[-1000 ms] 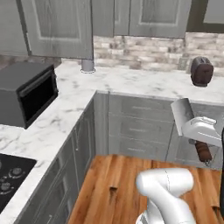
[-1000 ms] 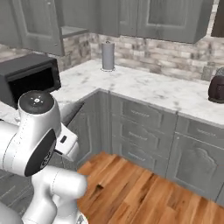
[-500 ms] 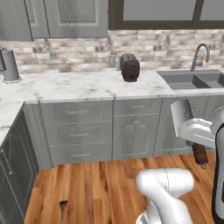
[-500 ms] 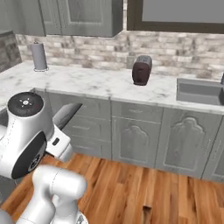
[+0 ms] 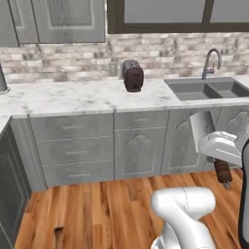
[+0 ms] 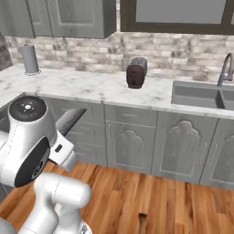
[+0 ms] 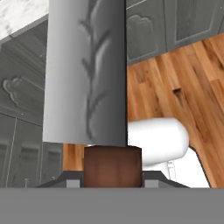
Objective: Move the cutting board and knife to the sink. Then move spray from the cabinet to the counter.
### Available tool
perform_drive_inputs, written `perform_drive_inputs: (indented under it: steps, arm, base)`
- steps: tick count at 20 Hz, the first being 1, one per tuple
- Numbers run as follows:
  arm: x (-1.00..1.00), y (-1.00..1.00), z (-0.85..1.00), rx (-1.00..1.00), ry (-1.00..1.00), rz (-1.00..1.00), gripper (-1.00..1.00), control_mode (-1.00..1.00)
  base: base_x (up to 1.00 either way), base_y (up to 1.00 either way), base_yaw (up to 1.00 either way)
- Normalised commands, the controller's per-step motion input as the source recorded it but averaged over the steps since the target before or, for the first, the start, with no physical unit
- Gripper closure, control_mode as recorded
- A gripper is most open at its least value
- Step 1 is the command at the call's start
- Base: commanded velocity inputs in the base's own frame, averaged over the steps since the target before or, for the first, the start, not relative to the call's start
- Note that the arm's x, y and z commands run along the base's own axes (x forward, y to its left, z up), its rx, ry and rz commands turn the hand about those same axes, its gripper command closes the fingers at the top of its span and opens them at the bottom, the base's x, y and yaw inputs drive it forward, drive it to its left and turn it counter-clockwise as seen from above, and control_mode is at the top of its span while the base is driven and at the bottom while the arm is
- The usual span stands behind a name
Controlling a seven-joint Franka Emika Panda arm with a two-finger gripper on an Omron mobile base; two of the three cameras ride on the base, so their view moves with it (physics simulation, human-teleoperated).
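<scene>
Nearby, toaster (image 5: 132, 75) on counter (image 5: 73, 95), sink (image 5: 204, 89)

A knife (image 7: 85, 74) is shown with a broad grey blade, streaked with paler and darker grey, and a reddish-brown handle. The counter (image 5: 73, 97) is white marble with faint grey veins. The drawers (image 5: 73, 146) and the wall cabinet (image 5: 68, 19) are finished in grey wood grain. A sink (image 5: 204, 90) is seen in dark grey, with a silver-grey tap (image 5: 210, 62). A dark brown toaster (image 5: 132, 75) is set against a brick backsplash (image 5: 63, 58) mottled in beige, grey and brown. The floor (image 5: 107, 209) is laid in warm orange-brown planks.
</scene>
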Motion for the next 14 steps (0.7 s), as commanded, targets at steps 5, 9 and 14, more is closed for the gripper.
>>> perform_drive_inputs:
  steps: [5,9,14]
  arm:
    - [0.0,0.0,0.0,0.0,0.0,0.0,1.0,1.0]
    - [0.0,0.0,0.0,0.0,0.0,0.0,1.0,1.0]
    - [0.0,0.0,0.0,0.0,0.0,0.0,1.0,1.0]
  base:
    - [0.85,-1.0,0.04]
    - [1.0,-0.2,0.03]
    - [1.0,0.86,-0.02]
